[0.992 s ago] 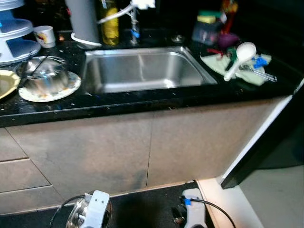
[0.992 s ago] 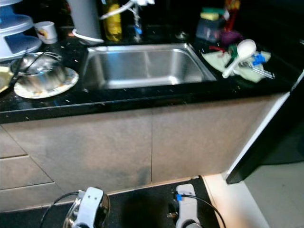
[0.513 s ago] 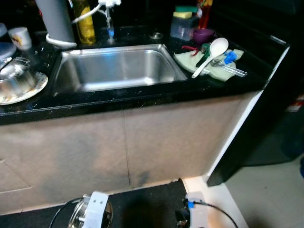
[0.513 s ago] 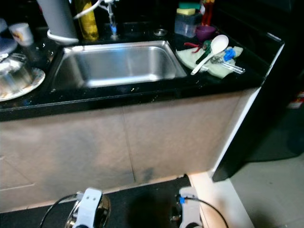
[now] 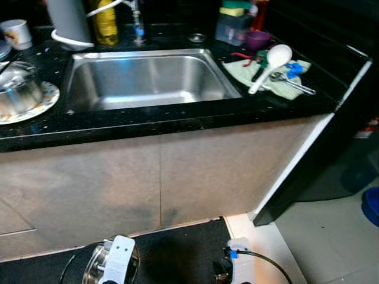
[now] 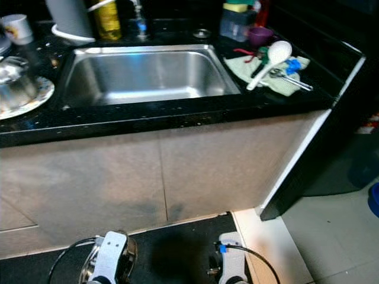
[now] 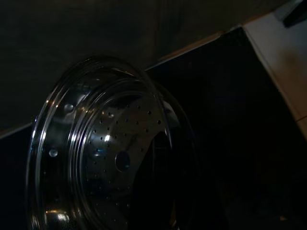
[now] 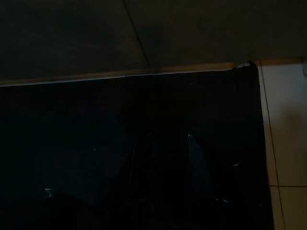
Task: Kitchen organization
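Observation:
A stainless sink (image 5: 148, 71) is set in a black counter (image 5: 177, 121) ahead of me. Left of it, a steel bowl (image 5: 18, 93) sits on a patterned plate (image 5: 44, 102). Right of it, a white ladle (image 5: 272, 64) and small utensils lie on a pale green cloth (image 5: 290, 89). My left gripper (image 7: 162, 191) hangs low by the floor, shut on a perforated steel strainer plate (image 7: 96, 153), whose shiny rim (image 5: 95, 269) shows beside my wrist. My right gripper (image 8: 163, 167) hangs idle in deep shade over the dark mat.
A mug (image 5: 18, 32), grey canister (image 5: 68, 18), yellow bottle (image 5: 106, 23), sponge box (image 5: 232, 26) and purple cup (image 5: 259, 39) line the counter's back. Beige cabinet doors (image 5: 160, 183) face me. A black mat (image 5: 172, 251) lies below, pale tiles (image 5: 331, 236) and a dark appliance (image 5: 352, 142) to the right.
The whole picture has slid left, so the camera has turned right; more of the tiled floor shows. Both arms hang as before, the strainer plate still in the left gripper.

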{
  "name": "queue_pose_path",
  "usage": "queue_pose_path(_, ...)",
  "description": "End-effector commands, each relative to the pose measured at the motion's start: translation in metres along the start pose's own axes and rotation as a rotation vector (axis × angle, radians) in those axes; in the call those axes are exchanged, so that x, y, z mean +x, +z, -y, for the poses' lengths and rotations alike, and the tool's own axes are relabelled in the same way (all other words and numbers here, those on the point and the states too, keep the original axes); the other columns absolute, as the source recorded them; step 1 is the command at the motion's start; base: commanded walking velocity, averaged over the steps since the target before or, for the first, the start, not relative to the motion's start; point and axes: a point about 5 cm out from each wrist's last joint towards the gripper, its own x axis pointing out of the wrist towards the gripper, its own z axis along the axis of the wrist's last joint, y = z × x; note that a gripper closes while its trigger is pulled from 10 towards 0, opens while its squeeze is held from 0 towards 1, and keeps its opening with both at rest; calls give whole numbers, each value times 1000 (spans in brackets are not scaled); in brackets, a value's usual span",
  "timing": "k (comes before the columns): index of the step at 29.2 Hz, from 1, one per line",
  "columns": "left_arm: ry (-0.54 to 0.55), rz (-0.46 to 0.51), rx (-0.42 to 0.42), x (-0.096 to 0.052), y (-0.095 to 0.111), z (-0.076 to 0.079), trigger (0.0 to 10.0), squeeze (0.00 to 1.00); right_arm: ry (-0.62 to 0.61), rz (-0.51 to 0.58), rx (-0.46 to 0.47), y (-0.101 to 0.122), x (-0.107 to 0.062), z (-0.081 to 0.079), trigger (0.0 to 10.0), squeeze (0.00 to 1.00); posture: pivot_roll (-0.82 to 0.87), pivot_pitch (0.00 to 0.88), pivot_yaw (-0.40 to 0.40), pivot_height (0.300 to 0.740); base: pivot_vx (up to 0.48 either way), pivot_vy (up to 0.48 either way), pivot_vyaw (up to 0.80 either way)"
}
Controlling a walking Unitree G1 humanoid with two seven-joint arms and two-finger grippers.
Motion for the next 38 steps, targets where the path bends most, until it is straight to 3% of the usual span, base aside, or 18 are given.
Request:
queue_pose_path(1, -33, 13, 68, -4, -3, 7, 10000, 0, -16, -7, 18, -6, -5, 5, 10000, 0, -66, 135, -39, 740, 0, 0, 0)
queue_pose_path(9, -90, 147, 112, -1, 24, 16, 10000, 0, 9, 49, 11, 4, -4, 5, 10000, 0, -59, 132, -37, 740, 0, 0, 0)
queue_pose_path(13, -100, 369, 166, -7, 66, 22, 10000, 0, 183, 223, 45, 43, -4, -5, 10000, 0, -62, 139, -26, 740, 0, 0, 0)
queue_pose_path(15, -101, 394, 165, -8, 72, 22, 10000, 0, 221, 247, 43, 50, -5, -8, 10000, 0, -62, 139, -26, 740, 0, 0, 0)
queue_pose_path(18, -74, 575, 113, -20, 127, 13, 10000, 0, 348, 393, 89, 100, -14, -14, 10000, 0, -62, 141, -23, 740, 0, 0, 0)
queue_pose_path(22, -95, 745, 142, -36, 185, 7, 10000, 0, 526, 510, 106, 150, -28, -21, 10000, 0, -53, 142, -25, 740, 0, 0, 0)
queue_pose_path(25, -127, 788, 156, -43, 201, 8, 10000, 0, 608, 530, 108, 165, -36, -25, 10000, 0, -51, 142, -23, 740, 0, 0, 0)
queue_pose_path(27, -205, 801, 156, -49, 210, 15, 10000, 0, 705, 532, 80, 177, -44, -30, 10000, 0, -51, 143, -22, 740, 0, 0, 0)
queue_pose_path(32, -268, 807, 184, -60, 215, 23, 10000, 0, 812, 509, 29, 184, -57, -34, 10000, 0, -48, 143, -20, 740, 0, 0, 0)
queue_pose_path(36, -316, 756, 170, -66, 214, 26, 10000, 0, 873, 476, 13, 188, -69, -37, 10000, 0, -47, 143, -19, 740, 0, 0, 0)
queue_pose_path(38, -338, 724, 210, -68, 213, 26, 10000, 0, 884, 450, 11, 189, -72, -37, 10000, 0, -47, 143, -19, 740, 0, 0, 0)
